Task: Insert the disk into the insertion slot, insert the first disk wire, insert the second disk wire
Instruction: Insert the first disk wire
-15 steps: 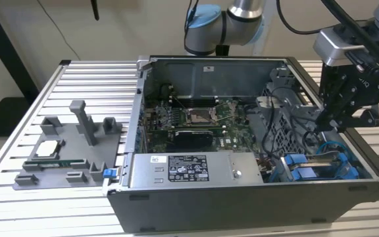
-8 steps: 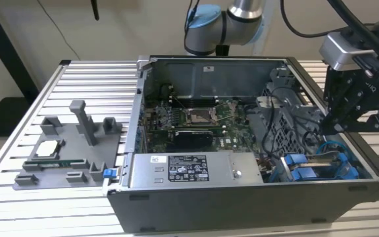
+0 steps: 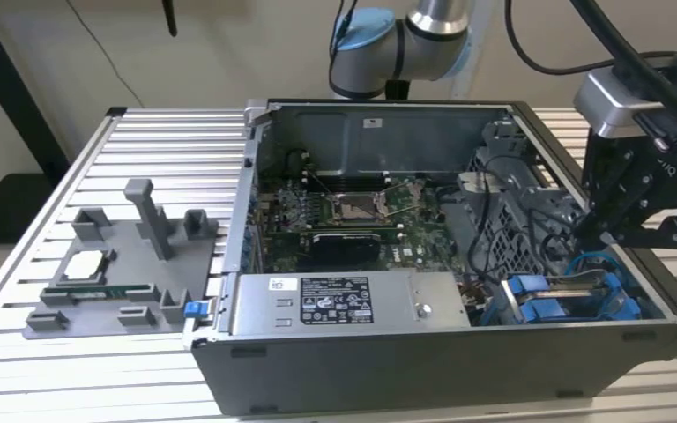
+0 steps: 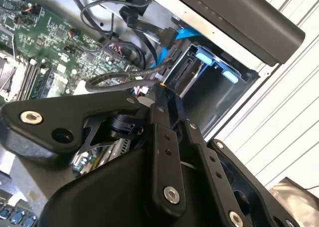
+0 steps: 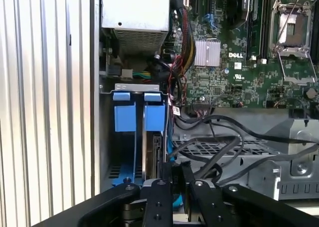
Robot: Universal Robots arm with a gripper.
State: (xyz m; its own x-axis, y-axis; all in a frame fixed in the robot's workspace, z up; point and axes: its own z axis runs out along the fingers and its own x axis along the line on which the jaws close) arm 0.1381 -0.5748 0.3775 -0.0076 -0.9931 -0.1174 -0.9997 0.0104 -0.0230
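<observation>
The disk (image 5: 157,150) stands on edge inside the insertion slot (image 5: 124,137), a grey bay with blue rails at the case's corner. In the second wrist view the disk's connector end (image 4: 185,71) faces out of the slot (image 4: 214,95). My gripper (image 5: 175,170) hangs just over that end, its fingers close together on the plug end of a black disk wire (image 4: 117,81). A blue disk wire (image 4: 185,34) hangs loose beside the bay. In the exterior view the gripper (image 3: 606,236) is over the blue-railed slot (image 3: 550,304) at the right.
The open computer case (image 3: 433,370) lies on a slatted metal table (image 3: 138,150). A grey power-supply box (image 3: 338,304) sits beside the bay, and the motherboard (image 3: 351,220) lies behind it. Black cables cross a perforated cage (image 5: 224,150). A grey fixture (image 3: 127,264) stands at the exterior view's left.
</observation>
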